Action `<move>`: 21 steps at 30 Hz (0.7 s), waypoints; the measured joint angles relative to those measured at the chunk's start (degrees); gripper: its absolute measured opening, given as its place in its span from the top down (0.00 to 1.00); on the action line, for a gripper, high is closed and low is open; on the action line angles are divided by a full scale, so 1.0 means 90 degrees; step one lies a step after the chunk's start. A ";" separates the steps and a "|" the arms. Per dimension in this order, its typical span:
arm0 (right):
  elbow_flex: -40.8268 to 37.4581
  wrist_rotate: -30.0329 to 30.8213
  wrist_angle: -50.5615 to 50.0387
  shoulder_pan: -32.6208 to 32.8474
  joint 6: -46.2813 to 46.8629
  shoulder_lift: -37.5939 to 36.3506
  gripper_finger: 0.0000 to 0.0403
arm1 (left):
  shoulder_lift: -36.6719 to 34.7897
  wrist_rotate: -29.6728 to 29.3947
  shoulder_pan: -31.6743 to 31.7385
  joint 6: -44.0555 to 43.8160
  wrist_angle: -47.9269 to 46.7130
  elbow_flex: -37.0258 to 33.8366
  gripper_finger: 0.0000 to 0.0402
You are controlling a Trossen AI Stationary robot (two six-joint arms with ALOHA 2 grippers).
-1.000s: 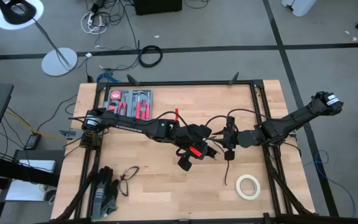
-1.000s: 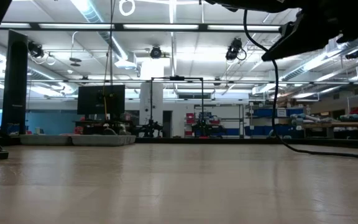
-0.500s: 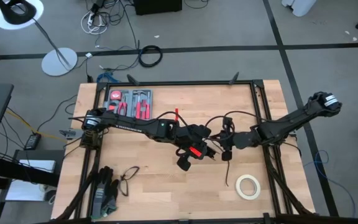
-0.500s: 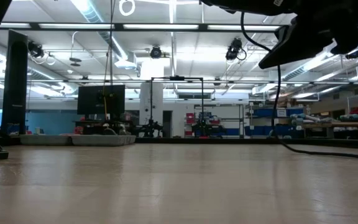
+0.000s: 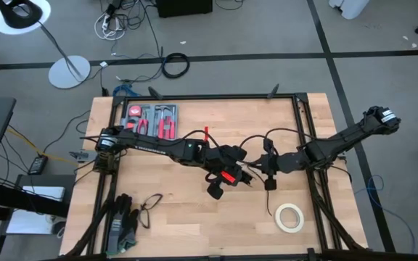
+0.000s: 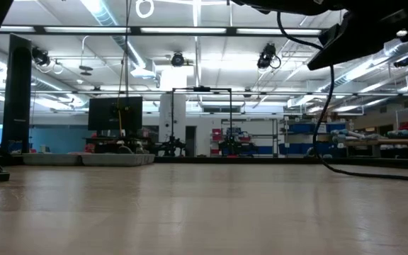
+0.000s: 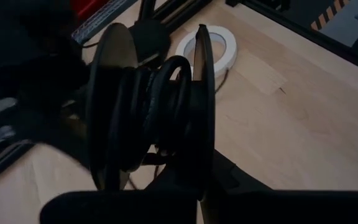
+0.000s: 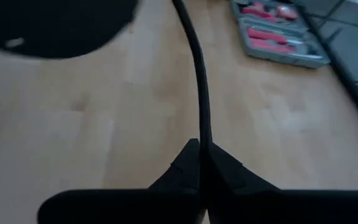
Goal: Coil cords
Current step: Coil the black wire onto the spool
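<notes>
Right pincer (image 8: 201, 163): clenched on the cord (image 8: 199, 81), mid-desk | Left pincer (image 5: 223, 177): closed, you see a spool (image 7: 151, 118) wound with cord, just ahead | Tape roll (image 5: 289, 216): lying on desk (image 5: 194, 225) nearby

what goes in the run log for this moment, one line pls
task: coil cords | left gripper: shut, mid-table, spool wound with cord just ahead | right gripper: shut on cord | tape roll: on table, untouched
</notes>
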 joint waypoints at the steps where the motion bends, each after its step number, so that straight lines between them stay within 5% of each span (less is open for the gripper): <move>1: 0.0000 -0.0021 -0.0027 0.0074 0.0086 0.0002 1.00 | 0.0000 -0.0015 0.0000 0.0000 0.0022 0.0000 1.00; 11: 0.0002 0.0320 -0.0452 0.1281 0.1079 0.0059 1.00 | 0.0000 -0.0399 0.0004 -0.0007 0.0047 0.0000 1.00; 21: 0.0005 0.0688 0.0109 0.2293 0.0326 0.0073 1.00 | 0.0000 -0.0392 0.0005 -0.0266 -0.0231 0.0000 1.00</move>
